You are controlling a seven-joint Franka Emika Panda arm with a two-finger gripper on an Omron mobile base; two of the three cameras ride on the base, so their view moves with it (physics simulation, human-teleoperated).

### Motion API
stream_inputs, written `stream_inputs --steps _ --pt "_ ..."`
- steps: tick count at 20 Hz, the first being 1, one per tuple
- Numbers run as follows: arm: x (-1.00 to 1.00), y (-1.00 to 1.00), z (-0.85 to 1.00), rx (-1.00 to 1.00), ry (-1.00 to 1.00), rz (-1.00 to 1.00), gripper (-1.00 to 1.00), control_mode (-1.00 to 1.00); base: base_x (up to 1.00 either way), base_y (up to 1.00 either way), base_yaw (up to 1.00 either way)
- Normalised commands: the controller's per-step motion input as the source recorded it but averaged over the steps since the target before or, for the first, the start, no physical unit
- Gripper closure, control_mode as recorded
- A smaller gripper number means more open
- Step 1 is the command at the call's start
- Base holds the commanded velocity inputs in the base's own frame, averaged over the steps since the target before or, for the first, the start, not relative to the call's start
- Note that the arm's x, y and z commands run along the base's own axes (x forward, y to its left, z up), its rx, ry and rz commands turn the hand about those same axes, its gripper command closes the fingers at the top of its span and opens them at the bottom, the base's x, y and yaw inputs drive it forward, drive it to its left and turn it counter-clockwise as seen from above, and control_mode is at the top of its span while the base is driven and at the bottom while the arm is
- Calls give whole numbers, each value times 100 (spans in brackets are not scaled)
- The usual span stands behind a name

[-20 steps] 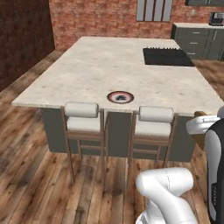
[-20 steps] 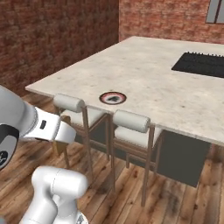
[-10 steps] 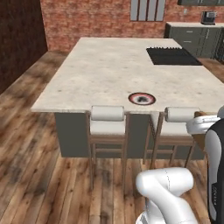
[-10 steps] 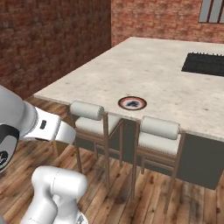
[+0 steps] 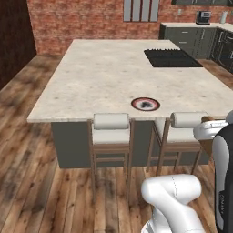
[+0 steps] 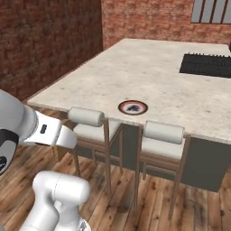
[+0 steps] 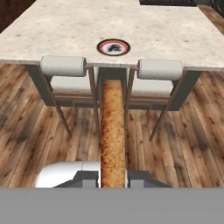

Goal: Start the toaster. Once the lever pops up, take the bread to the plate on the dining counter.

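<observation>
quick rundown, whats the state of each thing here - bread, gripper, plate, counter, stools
bread: held edge-on in the gripper, off the counter
gripper: shut on the bread
plate: flat on the dining counter near its front edge, no bread on it
dining counter: bears the plate and an inset cooktop
stools: two, upright, tucked against the counter's front

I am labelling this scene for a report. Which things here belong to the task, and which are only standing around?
For the task:
- bread, held edge-on in the shut gripper
- plate, near the edge
- dining counter

Only standing around:
- two stools at the counter
- black cooktop
- brick wall
</observation>
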Motion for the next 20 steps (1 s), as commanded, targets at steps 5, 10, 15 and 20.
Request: stream_inputs --steps 5,10,15,20 --pt "0 0 0 0 0 0 100 100 56 11 -23" --pt "0 0 0 0 0 0 100 100 45 24 -13" --pt "0 0 0 0 0 0 100 100 53 34 -7" --pt "0 0 0 0 0 0 100 100 55 59 -6"
